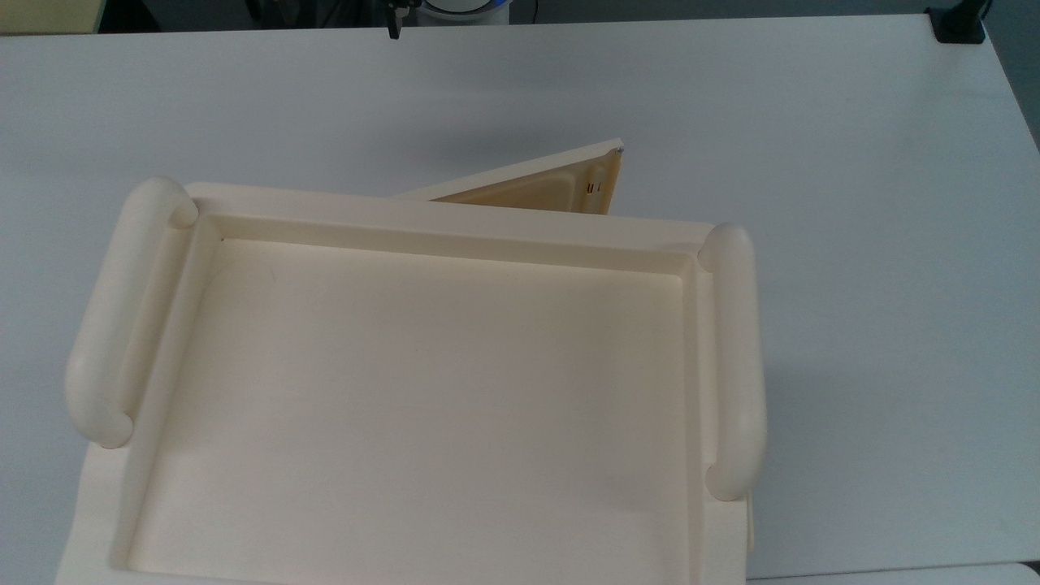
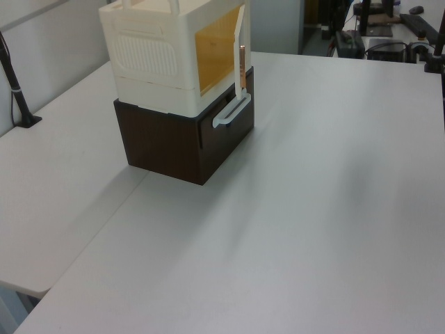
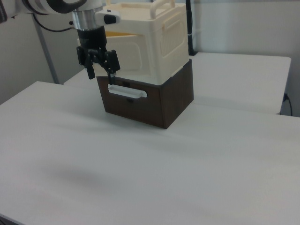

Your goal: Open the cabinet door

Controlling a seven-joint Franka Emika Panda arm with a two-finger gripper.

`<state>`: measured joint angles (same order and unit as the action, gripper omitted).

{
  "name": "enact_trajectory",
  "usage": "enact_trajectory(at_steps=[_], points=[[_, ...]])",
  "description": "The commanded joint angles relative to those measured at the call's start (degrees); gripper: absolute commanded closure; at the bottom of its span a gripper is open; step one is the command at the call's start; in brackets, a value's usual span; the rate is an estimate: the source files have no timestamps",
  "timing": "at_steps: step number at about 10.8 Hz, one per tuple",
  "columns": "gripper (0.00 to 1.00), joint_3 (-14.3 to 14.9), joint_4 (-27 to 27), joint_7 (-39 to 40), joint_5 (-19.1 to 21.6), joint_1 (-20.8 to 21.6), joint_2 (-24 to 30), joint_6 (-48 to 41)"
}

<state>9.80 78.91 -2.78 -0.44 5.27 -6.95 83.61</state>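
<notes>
Door [image 1: 528, 185] part-open, swung off cabinet [image 2: 167, 62] front. My gripper [image 3: 100, 71] clear of it, jaws apart, holding nothing. Judge opening unfinished; next, push door wider.

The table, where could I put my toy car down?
The table is bare in front of the brown drawer box in the left view. The cabinet's tray top is free too. The table is bare too below the open cabinet door, near the gripper.
</notes>
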Motion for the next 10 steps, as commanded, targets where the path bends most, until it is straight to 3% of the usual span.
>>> enact_trajectory(at_steps=[1,5,10], points=[[0.00,-0.3,1.3,1.2,2.7,0.3,0.6,0.2],[0.00,-0.8,-2.8,-3.7,10.6,3.3,0.9,11.2],[0.00,-0.6,-2.8,-26.0,9.5,10.5,-1.0,30.5]])
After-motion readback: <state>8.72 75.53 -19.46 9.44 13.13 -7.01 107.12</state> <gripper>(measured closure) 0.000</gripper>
